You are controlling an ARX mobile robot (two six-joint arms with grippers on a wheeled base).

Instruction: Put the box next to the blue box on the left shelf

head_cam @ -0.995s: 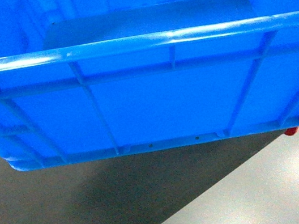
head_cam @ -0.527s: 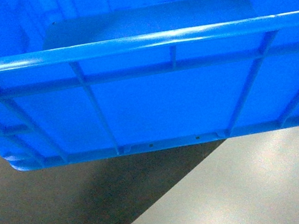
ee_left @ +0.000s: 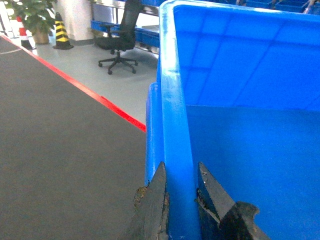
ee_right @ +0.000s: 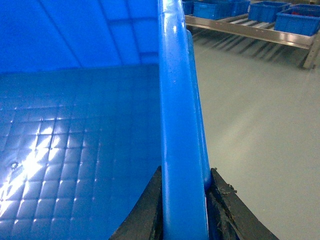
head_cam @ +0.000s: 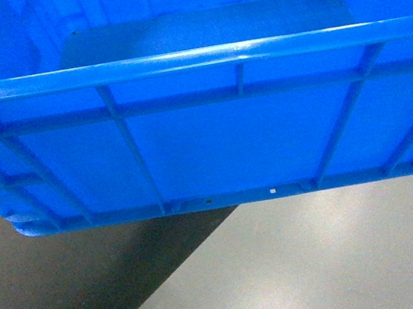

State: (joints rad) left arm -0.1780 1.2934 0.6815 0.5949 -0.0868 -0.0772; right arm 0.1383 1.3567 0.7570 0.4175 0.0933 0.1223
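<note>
The large bright-blue ribbed plastic crate (head_cam: 212, 138) hangs above grey floor (head_cam: 312, 264), left gripper (ee_left: 181, 200) and right gripper (ee_right: 184, 200) each clamped on its thick rim (one per side).

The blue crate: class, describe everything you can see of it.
The blue crate looks like glossy moulded plastic: ribbed outer walls, thick rounded rim, grid-patterned floor, empty inside. It is held level above the grey floor. The left claw and right claw each clamp a side rim.
</note>
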